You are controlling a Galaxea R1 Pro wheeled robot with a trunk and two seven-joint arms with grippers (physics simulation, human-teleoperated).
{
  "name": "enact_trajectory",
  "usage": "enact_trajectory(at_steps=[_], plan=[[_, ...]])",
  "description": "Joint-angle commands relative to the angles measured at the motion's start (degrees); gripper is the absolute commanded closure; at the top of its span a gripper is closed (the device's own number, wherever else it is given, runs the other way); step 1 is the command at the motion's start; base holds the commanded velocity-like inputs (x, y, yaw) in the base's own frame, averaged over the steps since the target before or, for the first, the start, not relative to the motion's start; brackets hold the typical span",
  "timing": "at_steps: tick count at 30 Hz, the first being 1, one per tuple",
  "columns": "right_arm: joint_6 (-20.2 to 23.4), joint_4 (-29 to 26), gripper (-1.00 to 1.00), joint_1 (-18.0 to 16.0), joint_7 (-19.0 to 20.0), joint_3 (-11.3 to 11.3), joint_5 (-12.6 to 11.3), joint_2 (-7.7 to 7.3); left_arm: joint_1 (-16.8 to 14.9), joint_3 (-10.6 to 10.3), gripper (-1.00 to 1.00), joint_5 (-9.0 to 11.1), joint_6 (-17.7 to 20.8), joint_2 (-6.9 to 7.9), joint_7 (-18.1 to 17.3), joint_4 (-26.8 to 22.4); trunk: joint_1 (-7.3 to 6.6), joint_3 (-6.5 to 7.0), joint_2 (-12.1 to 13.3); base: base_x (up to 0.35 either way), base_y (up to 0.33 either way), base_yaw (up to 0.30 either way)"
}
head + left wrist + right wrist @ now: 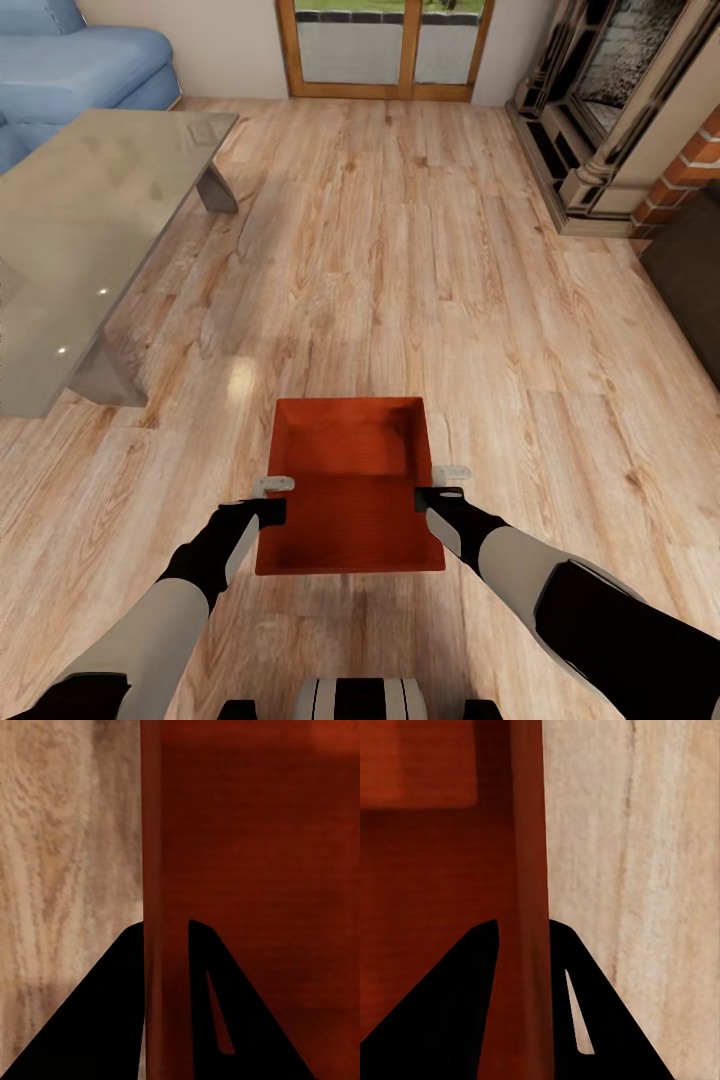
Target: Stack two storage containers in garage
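Note:
An orange-red storage container (350, 500) hangs just above the light wood plank floor (420, 260) of the living room, close in front of me. My left gripper (272, 497) is shut on its left side wall and my right gripper (440, 482) is shut on its right side wall. In the left wrist view the wall (154, 832) runs between the two black fingers of the gripper (165, 937). The right wrist view shows the same, with the gripper (523, 934) pinching the wall (529, 832). A lighter, stepped rectangle lies in the bin's far half; I cannot tell whether it is a second container.
A glass-topped table (90, 220) stands to the left, with a blue sofa (70, 60) behind it. Glazed wooden patio doors (385, 45) are straight ahead. The fireplace (620, 100) with red brick sits at the right, beside a dark block (690, 290). Open plank floor lies between them.

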Motion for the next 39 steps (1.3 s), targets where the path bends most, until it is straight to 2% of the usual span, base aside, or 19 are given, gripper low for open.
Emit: enact_trajectory(at_steps=[1, 25, 39], plan=[[0.16, -0.46, 1.00, -0.05, 0.00, -0.13, 0.60, -0.57, 0.03, -0.46, 1.00, 1.76, 1.17, 0.41, 0.47, 0.06, -0.01, -0.03, -0.01, 0.000, 0.000, 0.000], [0.18, -0.46, 1.00, -0.05, -0.35, -0.05, 0.67, -0.52, 0.03, -0.39, 1.00, 1.79, 1.50, 0.41, 0.47, 0.20, -5.28, 4.30, 9.61, 0.000, 0.000, 0.000], [0.16, -0.46, 1.00, -0.05, -0.35, -0.05, 0.60, -0.56, 0.03, -0.39, 1.00, 1.78, 1.50, 0.41, 0.56, 0.22, -8.35, 7.93, 15.23, 0.000, 0.000, 0.000]])
